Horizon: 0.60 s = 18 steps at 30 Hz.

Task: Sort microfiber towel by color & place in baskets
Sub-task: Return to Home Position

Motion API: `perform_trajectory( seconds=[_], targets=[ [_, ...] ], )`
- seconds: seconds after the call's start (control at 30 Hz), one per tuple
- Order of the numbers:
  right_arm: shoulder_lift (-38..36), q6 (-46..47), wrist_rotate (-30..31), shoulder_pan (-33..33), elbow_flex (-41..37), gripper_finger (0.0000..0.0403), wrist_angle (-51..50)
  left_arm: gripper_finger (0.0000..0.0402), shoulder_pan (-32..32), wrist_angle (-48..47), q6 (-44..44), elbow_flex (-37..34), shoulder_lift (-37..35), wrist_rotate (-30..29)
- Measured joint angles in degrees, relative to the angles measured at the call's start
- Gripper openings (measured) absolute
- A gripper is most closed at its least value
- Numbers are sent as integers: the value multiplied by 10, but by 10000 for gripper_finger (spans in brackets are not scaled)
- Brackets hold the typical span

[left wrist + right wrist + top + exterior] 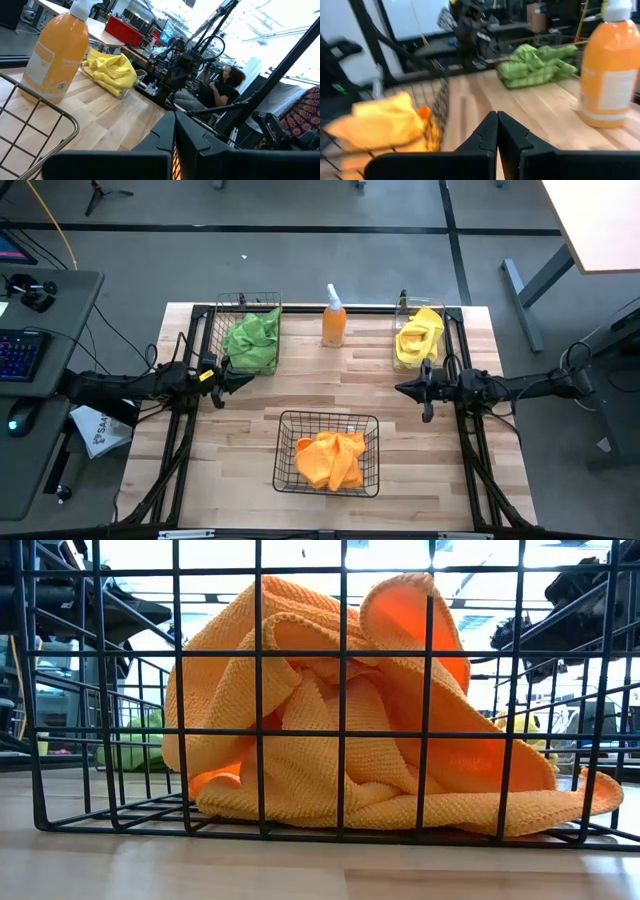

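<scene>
An orange towel (pixel 330 459) lies heaped in the wide black wire basket (pixel 285 420) near the table's near edge; the low view shows the towel (pixel 340 740) filling the basket behind its mesh (pixel 258 650). A green towel (pixel 252 338) sits in the taller wire basket (pixel 214 330) at far left. A yellow towel (pixel 419 335) lies in the clear bin (pixel 398 330) at far right. My left gripper (pixel 238 378) is shut and empty, just on the near side of the green basket. My right gripper (pixel 403 389) is shut and empty, just on the near side of the clear bin.
An orange spray bottle (pixel 334 317) stands upright at the far edge between the green basket and the clear bin. Bare wood lies between the two grippers at the table's middle. A person (pixel 225 87) sits beyond the table's right side.
</scene>
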Motion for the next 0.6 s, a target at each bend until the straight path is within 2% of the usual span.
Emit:
perform_trajectory(
  seconds=[0.4,0.6],
  targets=[
    [-1,-8,3,0,0,0,-60,0,0,0,0,0,0,0],
    [-88,-8,-2,5,0,0,-100,0,0,0,0,0,-3,0]
  ],
)
